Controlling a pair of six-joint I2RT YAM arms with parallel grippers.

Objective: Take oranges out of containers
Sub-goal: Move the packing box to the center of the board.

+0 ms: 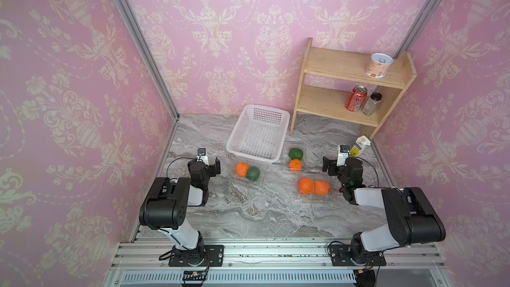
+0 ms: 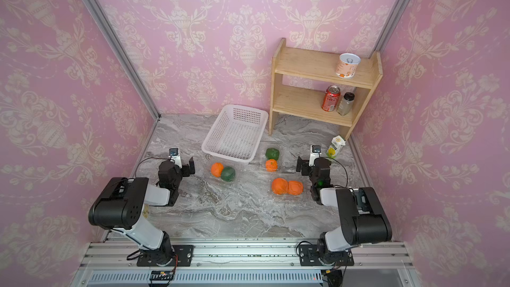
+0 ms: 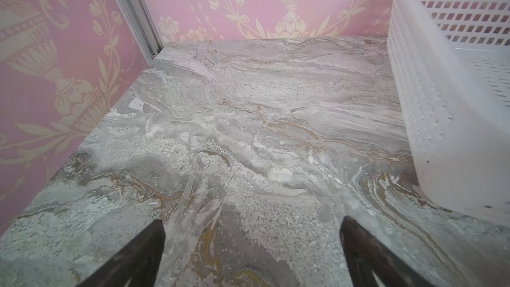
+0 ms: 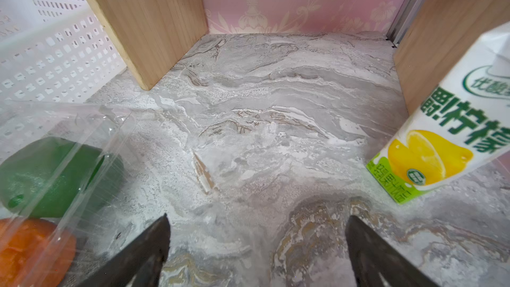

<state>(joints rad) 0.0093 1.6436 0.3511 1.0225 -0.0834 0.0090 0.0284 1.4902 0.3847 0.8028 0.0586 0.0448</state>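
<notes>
Orange on grey marble: the state of the task at this moment.

**Top views.** In both top views all four oranges are seen inside clear plastic containers on the tabletop (image 1: 262,211).
- One orange (image 1: 241,169) is lodged beside a green fruit (image 1: 253,173) in the left container (image 1: 258,184), just in front of the white basket (image 1: 267,115).
- A second orange (image 1: 295,165) is paired with another green fruit (image 1: 295,153) in the middle container (image 1: 287,165).
- Two more oranges (image 1: 306,185), touching each other, fill the right container (image 1: 311,198).
- The basket is seen to be empty, and no orange lies loose on the tabletop.
- The left end effector (image 1: 205,167) and the right end effector (image 1: 340,165) are held outside the row of containers, one at each end.

**Left wrist view.** The fingertips (image 3: 154,233) are spread wide apart over bare tabletop, and nothing is held. Only the basket wall is seen at the edge of the view. No orange or container is in view.

**Right wrist view.** The jaws are likewise parted and empty. The middle container, with its green fruit and orange, is seen off to one side. A lemon drink carton (image 4: 441,139) and the wooden shelf (image 4: 143,23) stand ahead.

**Progress.** By this evidence the task is judged not yet begun. Four oranges remain to be lifted out, while the green fruits are presumably to be left in place.
</notes>
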